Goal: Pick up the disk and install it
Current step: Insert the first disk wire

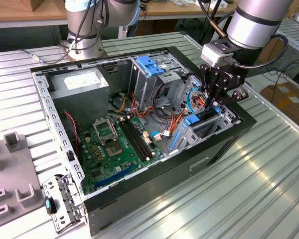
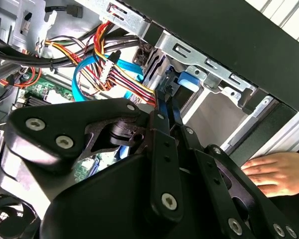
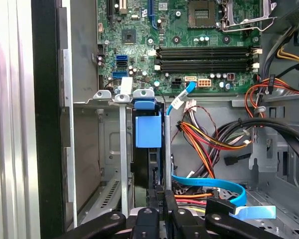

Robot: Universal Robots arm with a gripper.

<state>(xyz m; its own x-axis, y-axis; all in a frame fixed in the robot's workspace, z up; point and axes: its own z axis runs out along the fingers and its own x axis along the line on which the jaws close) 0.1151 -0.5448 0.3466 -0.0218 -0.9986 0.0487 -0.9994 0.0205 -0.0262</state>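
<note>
Exterior view: an open computer case [image 1: 139,189] lies on a ribbed metal desk [image 1: 249,189], and the black hand [image 1: 213,107] reaches down into the drive bay at the case's end toward the exterior view's right. The disk [image 1: 203,119] stands on edge in that bay, its blue carrier rail showing just below the fingertips. In the first wrist view the disk [image 3: 148,149] sits upright in a slot between thin metal bay walls [image 3: 123,149], a blue plastic tab at its far end, with the hand [image 3: 162,196] pressed together on the disk's near edge. In the second wrist view the fingers [image 2: 164,114] run close together down onto the dark edge of the disk [image 2: 165,89] beside its blue rail. A green motherboard [image 3: 189,45] lies beyond the bay, and orange, red and blue cables [image 3: 209,144] hang beside it. A person's hand [image 2: 276,172] rests outside the case wall.
</note>
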